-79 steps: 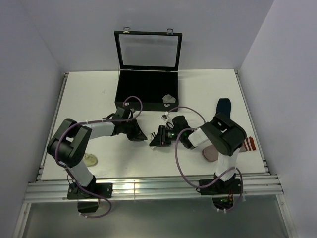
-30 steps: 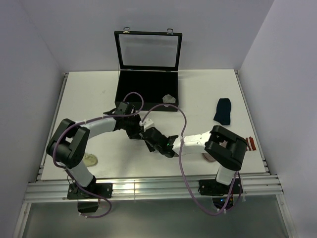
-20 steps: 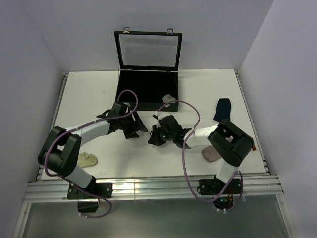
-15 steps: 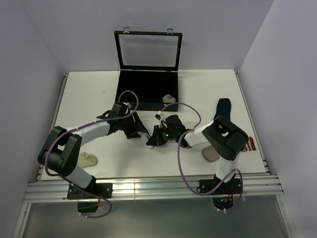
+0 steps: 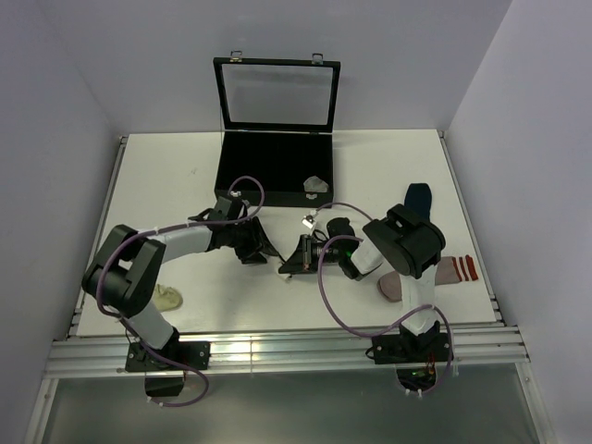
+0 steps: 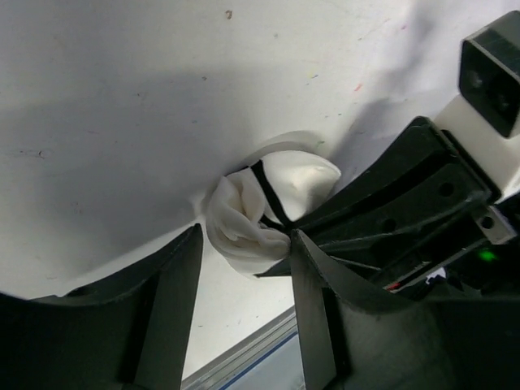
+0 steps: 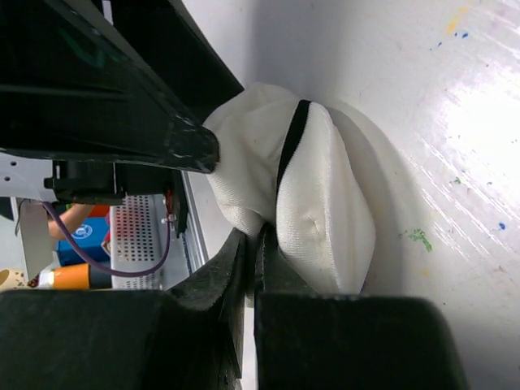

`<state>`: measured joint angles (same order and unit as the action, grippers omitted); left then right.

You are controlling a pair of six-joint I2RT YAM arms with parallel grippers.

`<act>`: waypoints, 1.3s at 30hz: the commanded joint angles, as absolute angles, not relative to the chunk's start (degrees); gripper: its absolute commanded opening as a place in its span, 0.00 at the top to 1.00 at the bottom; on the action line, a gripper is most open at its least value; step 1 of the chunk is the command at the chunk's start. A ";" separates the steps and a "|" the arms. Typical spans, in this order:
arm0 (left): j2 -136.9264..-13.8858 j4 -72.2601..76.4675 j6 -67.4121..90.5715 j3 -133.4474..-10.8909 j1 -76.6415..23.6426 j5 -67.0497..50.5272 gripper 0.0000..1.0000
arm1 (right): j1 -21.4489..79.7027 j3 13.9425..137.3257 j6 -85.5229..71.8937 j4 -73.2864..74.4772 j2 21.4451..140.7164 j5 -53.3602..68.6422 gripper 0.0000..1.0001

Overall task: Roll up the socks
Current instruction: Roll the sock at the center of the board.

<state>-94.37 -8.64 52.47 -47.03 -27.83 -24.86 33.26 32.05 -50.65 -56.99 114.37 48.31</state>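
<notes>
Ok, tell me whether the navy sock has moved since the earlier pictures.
No. The navy sock lies where it did, with the same gap to the right of the black case.

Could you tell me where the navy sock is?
Top view: the navy sock lies far right on the table, beyond the right arm's elbow, right of the black case.

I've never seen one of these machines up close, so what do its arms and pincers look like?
Both the left arm and the right arm have chunky black joints linked by pale grey tubes. A purple cable loops along each. Each ends in two flat black fingers; a green light glows on the right one.
</notes>
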 commanded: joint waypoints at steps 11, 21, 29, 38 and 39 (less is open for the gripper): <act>-100.37 -12.04 49.22 -50.71 -28.56 -26.28 0.91 | 32.17 33.22 -45.46 -44.78 113.30 46.59 0.99; -101.16 -18.45 47.46 -55.10 -28.65 -23.03 0.99 | 36.82 42.62 -25.24 -10.75 94.86 24.55 0.60; -102.04 -21.00 46.67 -57.74 -28.74 -22.15 0.99 | 51.31 50.61 -18.11 3.24 89.21 -2.61 0.57; -102.13 -20.83 46.84 -57.74 -28.74 -22.15 0.99 | 59.15 53.17 -15.56 5.01 95.70 -13.09 0.58; -102.04 -20.83 46.85 -57.66 -28.74 -22.24 0.99 | 59.93 53.43 -15.56 5.01 96.32 -13.53 0.58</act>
